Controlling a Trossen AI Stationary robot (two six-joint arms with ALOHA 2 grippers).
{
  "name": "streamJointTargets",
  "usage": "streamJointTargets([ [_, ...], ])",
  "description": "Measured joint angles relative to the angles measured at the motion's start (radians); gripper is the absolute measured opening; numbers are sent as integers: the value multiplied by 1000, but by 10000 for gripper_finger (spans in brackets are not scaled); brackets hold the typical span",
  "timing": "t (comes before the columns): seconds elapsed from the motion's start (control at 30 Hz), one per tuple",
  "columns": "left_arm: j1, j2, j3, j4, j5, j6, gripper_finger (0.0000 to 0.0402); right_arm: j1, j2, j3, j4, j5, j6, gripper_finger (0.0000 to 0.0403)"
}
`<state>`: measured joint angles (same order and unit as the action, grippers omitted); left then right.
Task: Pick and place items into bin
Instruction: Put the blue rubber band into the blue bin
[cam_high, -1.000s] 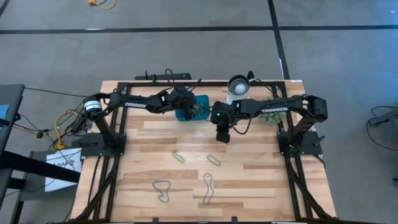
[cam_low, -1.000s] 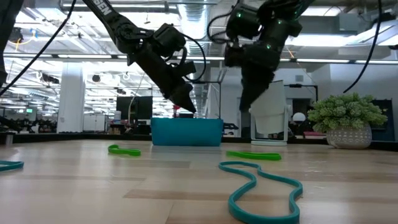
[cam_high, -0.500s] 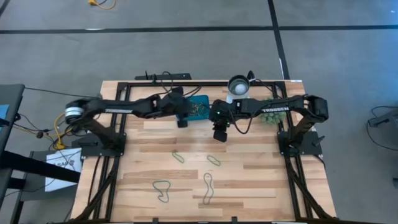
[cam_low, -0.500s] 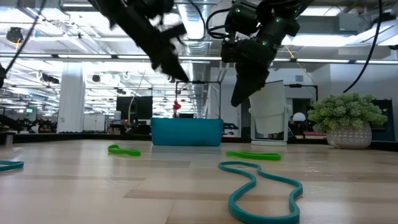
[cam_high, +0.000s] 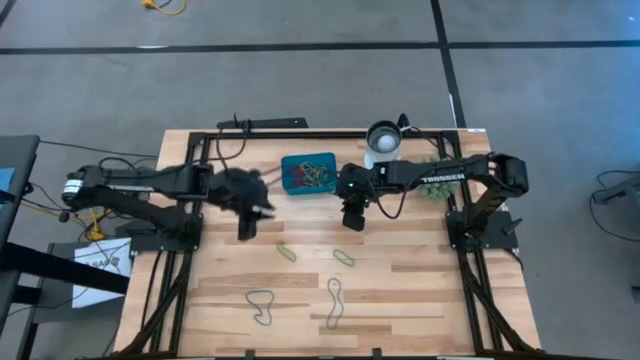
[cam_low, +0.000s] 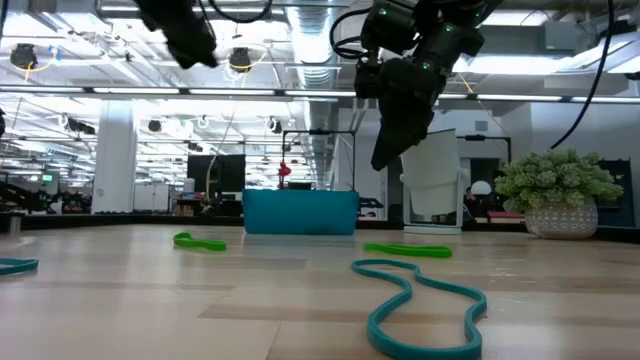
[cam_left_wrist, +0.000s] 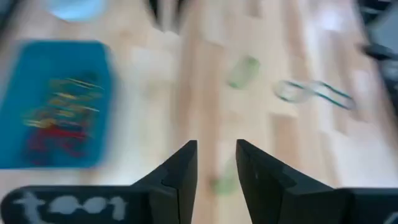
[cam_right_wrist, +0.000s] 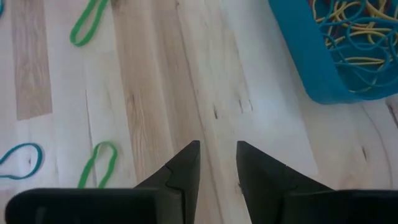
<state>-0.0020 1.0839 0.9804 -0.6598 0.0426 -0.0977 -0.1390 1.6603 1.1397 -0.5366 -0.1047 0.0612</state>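
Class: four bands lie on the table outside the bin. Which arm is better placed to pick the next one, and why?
Probably the left. Its open pincer is empty, near a green band. The right pincer, also open and empty, hovers nearer the bin, with another green band below it.

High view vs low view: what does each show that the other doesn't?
High view only: the rubber bands heaped inside the teal bin.
Low view only: the room behind the table. Here the bin's near wall hides its contents.
Both: the bin, the white cup, four loose bands on the wood, and the left pincer and right pincer, both held above the table.
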Motion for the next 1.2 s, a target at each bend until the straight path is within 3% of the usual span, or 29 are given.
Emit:
streamJointTargets([
  [0.53, -439, 178, -167, 102, 59, -455, 99, 41, 0, 0, 7, 0, -8, 98],
  [0.93, -559, 458, -167, 260, 67, -601, 99, 41, 0, 1, 24, 0, 75, 98],
  [1.2, -581, 523, -167, 256, 60, -636, 99, 47, 0, 1, 29, 0, 116, 98],
])
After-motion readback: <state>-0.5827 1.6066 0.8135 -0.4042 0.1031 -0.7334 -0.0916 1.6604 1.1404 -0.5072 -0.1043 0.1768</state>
